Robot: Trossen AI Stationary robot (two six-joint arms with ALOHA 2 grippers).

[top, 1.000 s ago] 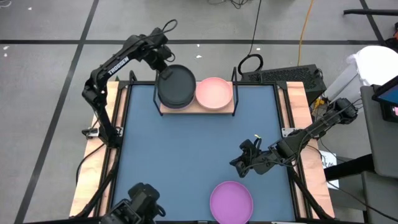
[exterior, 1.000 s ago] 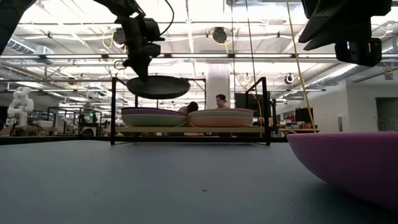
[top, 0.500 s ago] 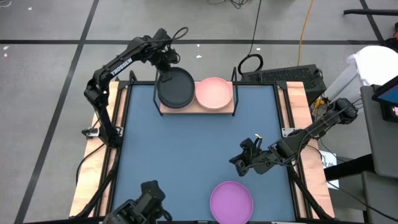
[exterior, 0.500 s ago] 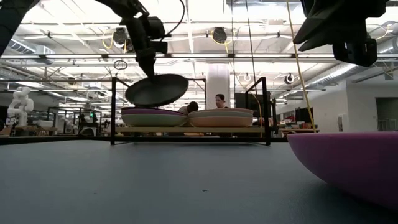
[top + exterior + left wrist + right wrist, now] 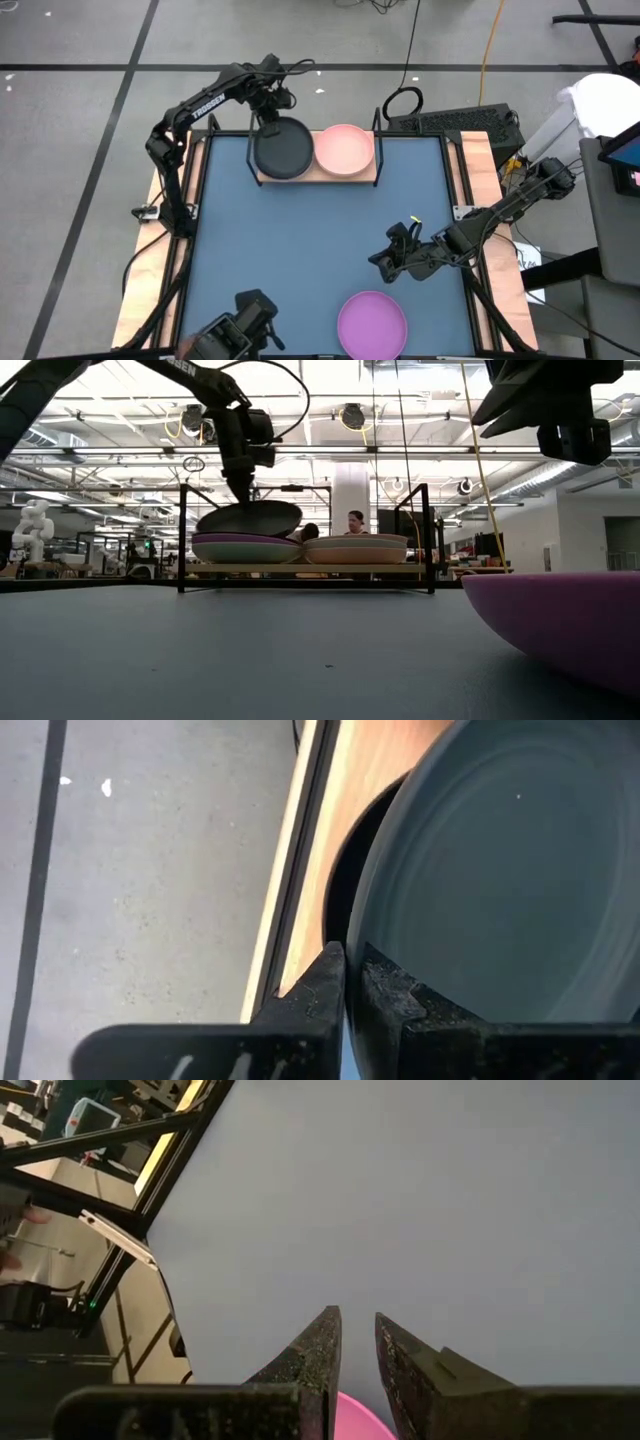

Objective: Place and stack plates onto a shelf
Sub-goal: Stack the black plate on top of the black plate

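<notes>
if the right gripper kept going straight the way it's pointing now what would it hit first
Probably the blue mat: the right gripper points down at bare mat, its fingers nearly together and holding nothing. The purple plate seems to lie just under or behind it.

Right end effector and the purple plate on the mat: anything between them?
No. In the high view, only bare blue mat separates the right end effector from the purple plate.

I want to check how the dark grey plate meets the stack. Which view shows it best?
The low view: the dark grey plate sits tilted on the left stack, pinched by the left gripper. The high view shows only its top; the left wrist view its rim; the right wrist view nothing.
</notes>
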